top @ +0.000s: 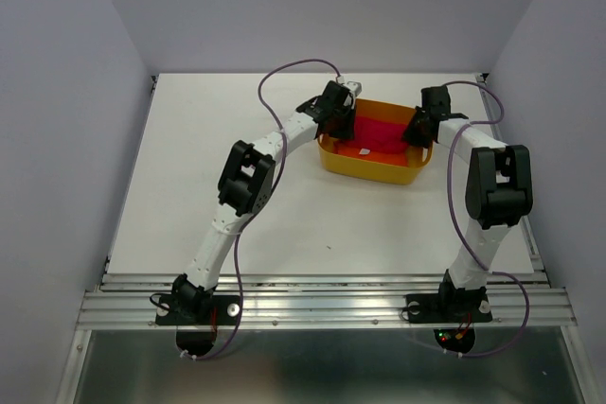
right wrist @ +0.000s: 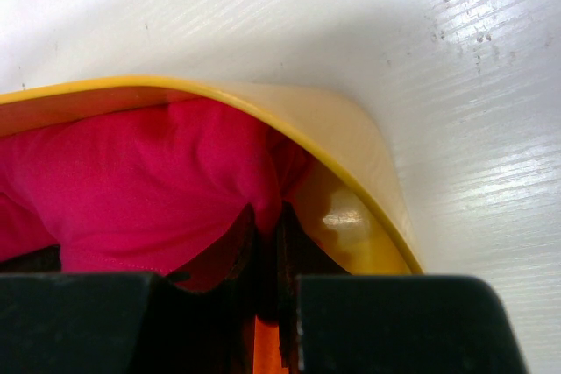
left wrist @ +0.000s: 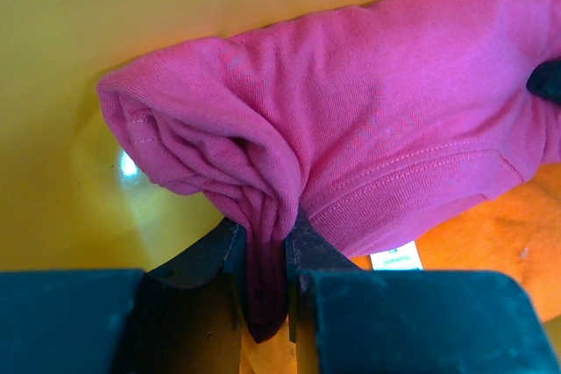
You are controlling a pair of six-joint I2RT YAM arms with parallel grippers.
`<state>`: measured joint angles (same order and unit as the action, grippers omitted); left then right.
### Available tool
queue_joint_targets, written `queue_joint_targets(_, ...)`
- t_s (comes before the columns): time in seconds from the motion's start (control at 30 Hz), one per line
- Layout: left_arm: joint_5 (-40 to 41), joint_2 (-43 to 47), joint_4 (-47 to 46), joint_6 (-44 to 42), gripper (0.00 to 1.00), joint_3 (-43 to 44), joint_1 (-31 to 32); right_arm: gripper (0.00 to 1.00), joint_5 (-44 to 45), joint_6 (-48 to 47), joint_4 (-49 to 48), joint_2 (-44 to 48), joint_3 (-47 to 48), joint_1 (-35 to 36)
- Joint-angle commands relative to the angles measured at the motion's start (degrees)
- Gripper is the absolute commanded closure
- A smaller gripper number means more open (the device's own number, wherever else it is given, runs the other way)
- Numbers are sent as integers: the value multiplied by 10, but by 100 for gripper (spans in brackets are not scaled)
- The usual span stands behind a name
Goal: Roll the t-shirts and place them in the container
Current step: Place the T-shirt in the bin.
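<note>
Left tool (left wrist: 266,251): jaws clamped on a bunched fold of the crimson t-shirt (left wrist: 377,120), inside the yellow basket (top: 371,166). Right tool (right wrist: 267,243): closed tight on the same shirt's opposite end, just inside a basket corner. Orange t-shirt (left wrist: 491,243): lies beneath the crimson one, touching it. Basket stands on the counter (top: 189,139), toward its far edge. Hazards, as judged: uneven lifting may pull cloth from one thin pinch; the orange shirt could cling and ride up; cloth snagging the rim may tip the basket.

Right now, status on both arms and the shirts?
Left end effector shut on red shirt. Right end effector shut on same shirt. Orange shirt beneath, both in basket.
</note>
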<state>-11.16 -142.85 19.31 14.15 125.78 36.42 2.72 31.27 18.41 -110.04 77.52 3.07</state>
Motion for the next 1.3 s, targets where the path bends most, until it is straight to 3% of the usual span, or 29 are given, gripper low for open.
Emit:
queue_joint_targets(0.0,19,31,6,-32,100,-33,4,99,25,-14,-5,-2,10,-7)
queue_joint_targets(0.87,5,114,-4,-39,100,-94,9,99,17,-19,0,61,-11,-7)
queue_joint_targets(1.27,3,76,-9,-26,100,-65,9,99,26,-24,0,27,8,-7)
